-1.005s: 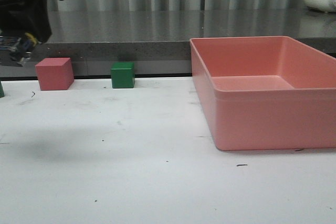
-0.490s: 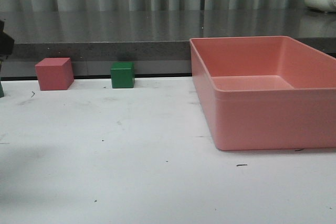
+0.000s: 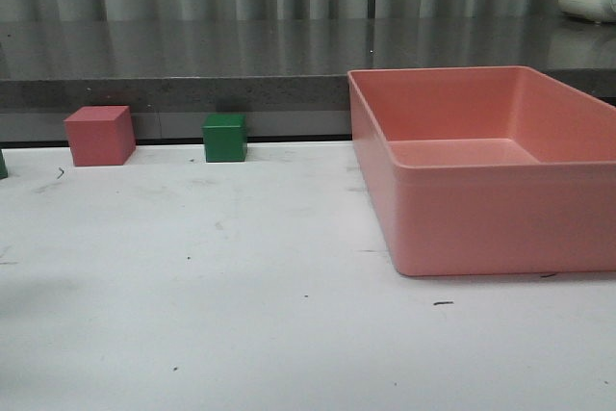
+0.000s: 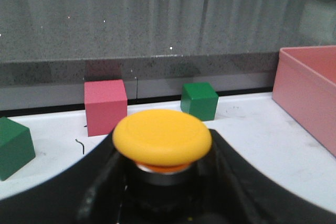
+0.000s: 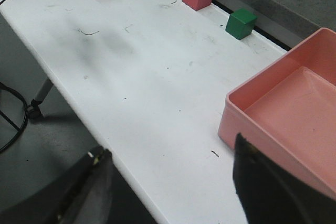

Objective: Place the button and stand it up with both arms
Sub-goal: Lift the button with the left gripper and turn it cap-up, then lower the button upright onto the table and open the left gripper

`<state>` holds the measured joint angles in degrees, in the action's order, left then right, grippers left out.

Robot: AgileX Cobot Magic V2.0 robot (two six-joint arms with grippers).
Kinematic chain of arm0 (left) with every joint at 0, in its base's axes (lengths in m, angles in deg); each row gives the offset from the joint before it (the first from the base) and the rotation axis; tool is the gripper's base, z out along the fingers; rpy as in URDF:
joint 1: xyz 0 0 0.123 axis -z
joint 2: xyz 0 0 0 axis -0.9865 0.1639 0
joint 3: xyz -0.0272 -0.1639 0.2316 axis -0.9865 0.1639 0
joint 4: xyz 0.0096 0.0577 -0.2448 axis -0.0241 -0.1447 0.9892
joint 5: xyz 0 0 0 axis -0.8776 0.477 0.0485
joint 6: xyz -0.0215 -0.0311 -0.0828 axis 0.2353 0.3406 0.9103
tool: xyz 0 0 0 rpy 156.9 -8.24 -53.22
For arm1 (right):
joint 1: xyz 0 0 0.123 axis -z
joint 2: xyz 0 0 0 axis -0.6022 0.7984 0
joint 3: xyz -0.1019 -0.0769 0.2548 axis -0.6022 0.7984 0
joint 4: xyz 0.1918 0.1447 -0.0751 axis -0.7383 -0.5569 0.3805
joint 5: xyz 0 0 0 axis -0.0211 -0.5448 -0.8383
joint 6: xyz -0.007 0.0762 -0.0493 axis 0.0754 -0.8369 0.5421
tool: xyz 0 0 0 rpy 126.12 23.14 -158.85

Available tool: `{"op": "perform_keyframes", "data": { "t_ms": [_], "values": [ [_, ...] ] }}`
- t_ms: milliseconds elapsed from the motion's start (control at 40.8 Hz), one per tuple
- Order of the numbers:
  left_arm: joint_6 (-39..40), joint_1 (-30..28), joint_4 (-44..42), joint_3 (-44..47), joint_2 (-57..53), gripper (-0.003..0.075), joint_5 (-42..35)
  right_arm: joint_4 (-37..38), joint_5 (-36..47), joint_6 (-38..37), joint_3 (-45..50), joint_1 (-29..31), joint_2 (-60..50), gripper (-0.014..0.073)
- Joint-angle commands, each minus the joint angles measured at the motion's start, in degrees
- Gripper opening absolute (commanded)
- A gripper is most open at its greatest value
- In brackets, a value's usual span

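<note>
Two cubes sit at the back edge of your white table (image 3: 241, 286), and the pink tray (image 3: 500, 218) serves well as the landmark. Left of the tray, farthest off, you have the pink cube (image 3: 99, 135); between it and the tray stands the green cube (image 3: 224, 137), apart from both. A sliver of another green block (image 3: 3, 164) shows at the far left border of the front view, left of the pink cube. Neither arm appears in that front view.

Your left gripper (image 4: 163, 192) holds the button (image 4: 163, 140) between its two black fingers (image 4: 100, 192), closed against the dark body below the cap. Its yellow cap faces the wrist camera, and beyond it you see the pink cube and the green cube, with the tray's wall off to one side. The button is held up in the air, clear of the table.

Your right gripper (image 5: 168, 182) hangs high above the near table edge, beside the tray's near corner. Its fingers (image 5: 262, 177) are spread wide with nothing between them. From there you look across the table to both cubes beyond the tray.
</note>
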<state>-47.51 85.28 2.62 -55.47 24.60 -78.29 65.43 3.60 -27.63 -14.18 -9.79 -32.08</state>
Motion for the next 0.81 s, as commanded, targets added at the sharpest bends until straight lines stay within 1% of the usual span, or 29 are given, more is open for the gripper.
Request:
{"op": "perform_keyframes", "data": {
  "t_ms": [0,74,147,319,515,784],
  "values": [
    [0.2,-0.3,0.2,-1.4,2.4,0.0238,-8.9,0.2,4.2,0.5,-1.4,-0.1,0.3,0.0510],
    [0.2,-0.3,0.3,-1.4,6.0,0.0238,-12.7,0.2,4.2,0.5,-1.4,-0.1,0.3,0.0510],
    [0.2,-0.3,0.3,-1.4,10.8,0.0238,-19.3,0.2,4.2,0.5,-1.4,-0.1,0.3,0.0510],
    [0.2,-0.3,0.3,-1.5,20.8,0.0238,-31.7,0.2,4.2,0.5,-1.4,-0.1,0.3,0.0510],
    [0.2,-0.3,-0.8,-4.4,28.6,0.0238,-32.2,0.2,4.2,0.5,-1.4,-0.1,0.3,0.0510],
    [0.2,-0.3,-3.3,-10.3,35.1,0.0238,-32.2,0.2,4.2,0.5,-1.4,-0.1,0.3,0.0510]
  ]
}}
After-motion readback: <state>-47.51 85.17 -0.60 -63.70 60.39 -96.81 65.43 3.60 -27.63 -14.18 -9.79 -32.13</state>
